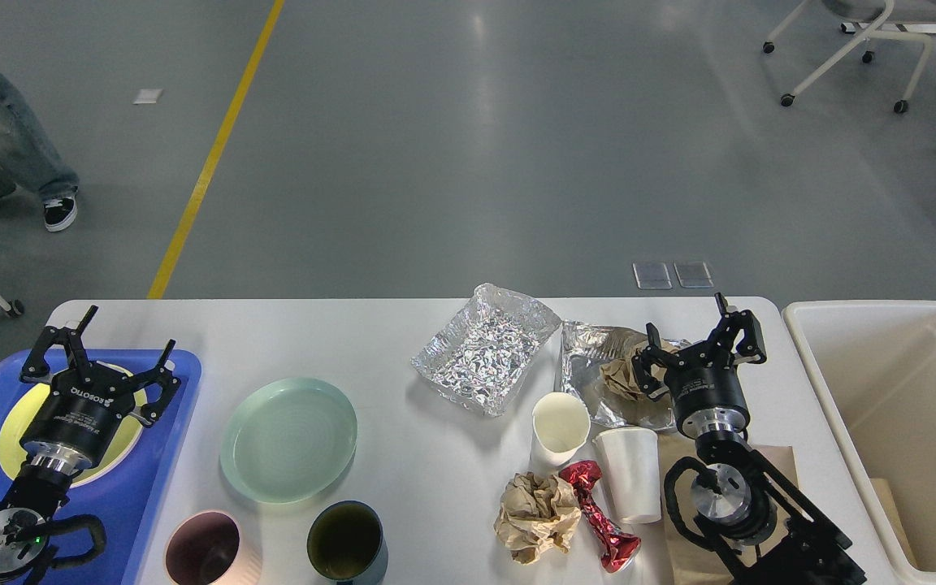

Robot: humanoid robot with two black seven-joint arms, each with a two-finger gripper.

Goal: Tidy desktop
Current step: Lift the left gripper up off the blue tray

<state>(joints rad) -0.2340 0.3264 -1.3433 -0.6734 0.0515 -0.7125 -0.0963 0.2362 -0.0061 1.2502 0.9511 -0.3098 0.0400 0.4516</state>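
Left gripper (97, 349), fingers spread, "ROBOTIQ" lettering showing on its body, is hovering over blue tray (167, 455); right gripper (699, 337), also spread, is hanging over crumpled foil (598, 374) on desktop (314, 341).

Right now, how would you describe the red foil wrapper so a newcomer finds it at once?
Start at the white desktop and go to its near edge, right of centre, by the two white paper cups. The twisted, shiny red foil wrapper lies between a crumpled brown paper ball and the white paper cup lying on its side. It is the only red thing there.
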